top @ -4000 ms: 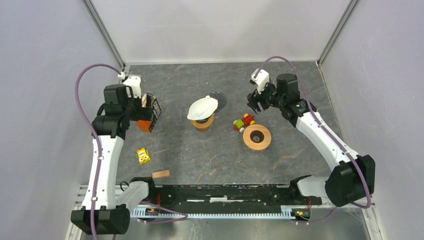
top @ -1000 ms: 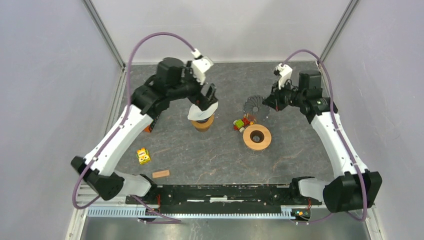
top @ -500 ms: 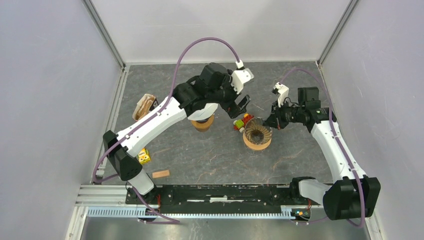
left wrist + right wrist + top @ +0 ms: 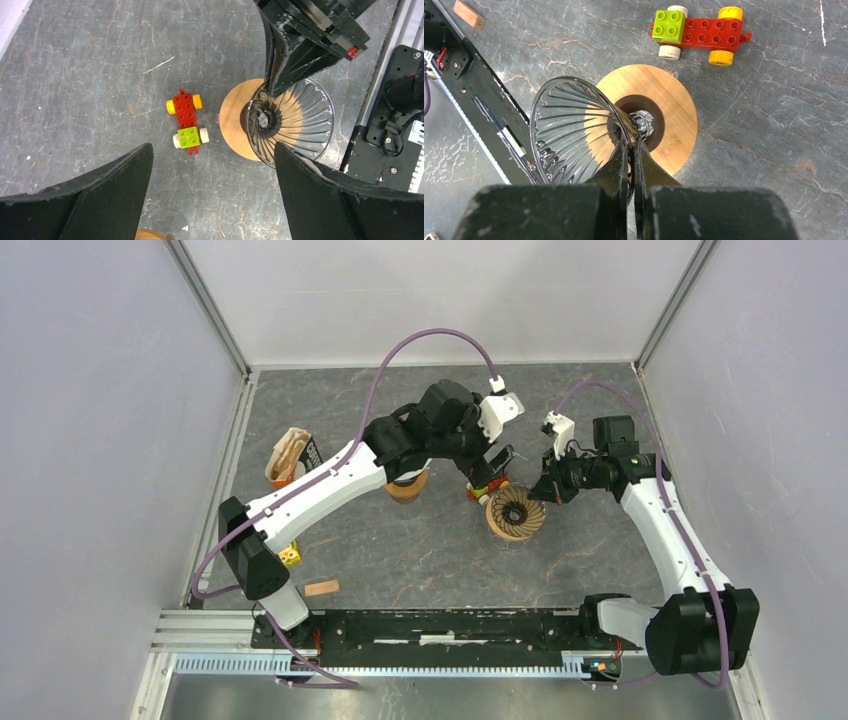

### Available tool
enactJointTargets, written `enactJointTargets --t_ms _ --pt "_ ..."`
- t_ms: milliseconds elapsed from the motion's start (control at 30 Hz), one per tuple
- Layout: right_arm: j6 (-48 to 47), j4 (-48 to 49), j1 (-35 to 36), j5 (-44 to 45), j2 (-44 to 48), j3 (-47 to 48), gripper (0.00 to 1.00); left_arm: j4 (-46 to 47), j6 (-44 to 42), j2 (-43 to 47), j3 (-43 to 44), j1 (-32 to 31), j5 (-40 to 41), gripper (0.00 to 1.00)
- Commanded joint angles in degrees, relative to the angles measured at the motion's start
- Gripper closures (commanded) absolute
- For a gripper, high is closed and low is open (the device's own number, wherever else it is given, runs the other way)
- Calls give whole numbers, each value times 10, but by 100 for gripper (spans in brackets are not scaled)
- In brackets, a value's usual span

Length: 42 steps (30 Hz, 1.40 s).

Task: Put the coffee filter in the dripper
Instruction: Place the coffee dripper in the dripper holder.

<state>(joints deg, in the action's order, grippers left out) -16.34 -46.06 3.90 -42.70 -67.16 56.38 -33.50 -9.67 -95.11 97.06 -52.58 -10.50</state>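
The dripper [image 4: 513, 508], a clear ribbed glass cone, sits tilted in a round wooden ring [image 4: 503, 531]. My right gripper [image 4: 545, 490] is shut on its rim, and in the right wrist view the fingers [image 4: 626, 150] pinch the glass wall of the dripper [image 4: 569, 130]. My left gripper [image 4: 490, 465] hangs open above the floor just left of the dripper [image 4: 295, 120], with nothing between its jaws. In the left wrist view that gripper [image 4: 212, 150] looks down on the brick car and the dripper. The coffee filter is hidden under my left arm. Only its wooden stand [image 4: 407, 488] shows.
A red and green brick car [image 4: 483, 485] lies between the stand and the ring. A brown and orange box [image 4: 290, 455] is at the left. A yellow block [image 4: 287, 553] and a wooden block [image 4: 321, 588] lie near the front left. Walls enclose the table.
My left arm swung right, from over the brown and orange box to beside the dripper. My right gripper carried the dripper down onto the wooden ring and still grips it.
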Motion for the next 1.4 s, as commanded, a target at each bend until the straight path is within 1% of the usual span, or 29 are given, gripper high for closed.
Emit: enactJointTargets --t_ms 0,267,433,800,1200,1367 --pt "-8 2 -5 0 -11 11 100 35 17 -9 -20 -12 6 5" --pt "-2 19 -9 6 -54 21 100 53 38 -26 -47 -28 27 9" --pt "-6 18 -8 15 -80 35 100 51 43 -51 -45 -38 37 16" --pt "-22 13 -9 24 -95 32 100 46 55 -61 -62 -43 41 23" --pt "-34 3 -8 29 -91 44 99 55 67 -65 -71 -44 26 25" --pt "-33 2 -9 34 -93 53 100 64 58 -44 -79 -44 24 22"
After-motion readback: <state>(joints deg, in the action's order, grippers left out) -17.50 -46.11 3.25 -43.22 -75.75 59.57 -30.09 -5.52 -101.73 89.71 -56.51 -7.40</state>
